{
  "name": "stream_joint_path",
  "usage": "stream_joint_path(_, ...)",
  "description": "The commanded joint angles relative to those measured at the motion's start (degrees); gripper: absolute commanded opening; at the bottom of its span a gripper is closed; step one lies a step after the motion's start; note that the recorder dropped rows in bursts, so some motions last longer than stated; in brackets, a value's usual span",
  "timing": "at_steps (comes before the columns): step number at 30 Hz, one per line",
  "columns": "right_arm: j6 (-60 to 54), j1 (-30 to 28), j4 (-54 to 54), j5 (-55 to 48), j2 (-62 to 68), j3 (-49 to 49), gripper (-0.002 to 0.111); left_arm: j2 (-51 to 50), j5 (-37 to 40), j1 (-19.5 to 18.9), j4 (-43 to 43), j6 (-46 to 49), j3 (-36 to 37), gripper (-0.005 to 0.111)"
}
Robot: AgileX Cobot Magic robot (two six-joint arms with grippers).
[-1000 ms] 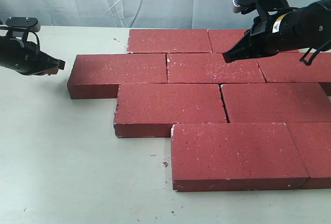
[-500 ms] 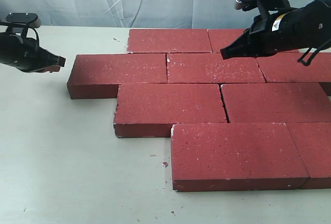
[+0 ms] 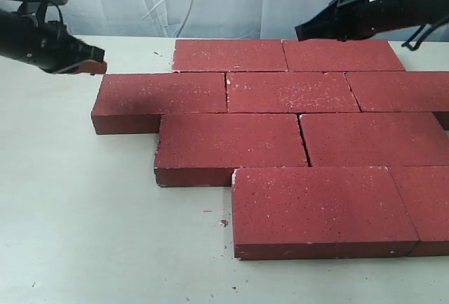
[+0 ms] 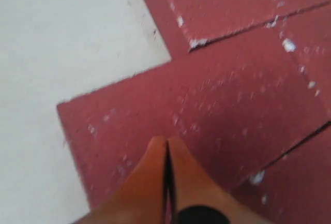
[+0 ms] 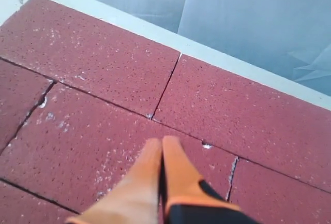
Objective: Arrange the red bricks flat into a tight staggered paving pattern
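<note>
1. The red bricks (image 3: 280,128) lie flat in four staggered rows on the surface (image 3: 77,213), nearly all edge to edge. A thin dark seam (image 3: 303,139) shows between the two bricks of the third row, so I judge the pattern close to done rather than finished
2. Your left fingers (image 3: 92,63) are pressed together and hold nothing, hovering just past the left end of the second row. If you come down from there you could clip that end brick's corner, skew it and open the joints beside it
3. Your right fingers (image 3: 306,30) are together and empty too, raised above the back row. A sideways push on a top face could slide a brick and break the stagger
4. The brick edges look chipped and rough, so a nudged brick may catch and drag its neighbour
5. A small crumb (image 3: 223,222) lies on the surface just beside the front row and could wedge under a brick you shift that way
6. A pale cloth (image 3: 175,2) hangs behind the bricks, and nothing else stands in your way
</note>
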State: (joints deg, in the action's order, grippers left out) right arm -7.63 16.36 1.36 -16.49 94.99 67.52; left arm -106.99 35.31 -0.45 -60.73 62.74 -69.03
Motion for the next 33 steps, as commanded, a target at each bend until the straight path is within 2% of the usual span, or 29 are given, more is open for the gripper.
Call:
stream_joint_path(1,-2.63,-0.38,4.07,-18.43,-0.44,7.83,-0.001,1.49,-3.05,2.38,-6.92,0.21,-2.54,0.000)
stream_joint_path(4,-2.60,-0.38,10.67,-30.96,-0.44,11.08,-0.001,2.55,2.67,2.27,3.23,-3.11,-4.63,0.000)
stream_joint_path(7,-2.60,-1.02,13.45,-35.41,-1.20,11.08,-0.001,4.92,2.81,2.27,27.79,-21.52,-5.09,0.000)
stream_joint_path(10,-2.49,-4.16,9.61,-36.44,-1.85,11.08,-0.001,7.70,6.68,2.27,50.66,-39.49,-5.09,0.000)
stream_joint_path(13,-2.49,-8.49,6.12,-38.56,-2.30,11.08,-0.001,10.22,12.41,2.27,62.94,-48.55,-5.09,0.000)
stream_joint_path(15,-1.77,-11.95,3.96,-39.23,-2.84,10.64,-0.001,12.14,13.35,2.27,65.08,-51.86,-5.09,0.000)
stream_joint_path(19,-1.17,-17.90,0.12,-35.98,-6.40,6.16,-0.001,16.20,11.58,2.27,63.65,-51.86,-5.09,0.000)
stream_joint_path(22,-1.04,-20.91,-0.08,-30.37,-10.94,1.39,-0.001,20.95,6.41,2.27,63.53,-51.74,-2.21,0.000)
stream_joint_path(28,-0.20,-22.40,0.48,-17.35,-28.66,-12.33,-0.001,36.80,-13.72,2.27,60.40,-51.64,13.10,0.000)
stream_joint_path(33,-0.20,-22.40,0.37,-8.21,-44.24,-24.06,-0.001,50.29,-22.31,2.27,56.33,-51.64,23.04,0.000)
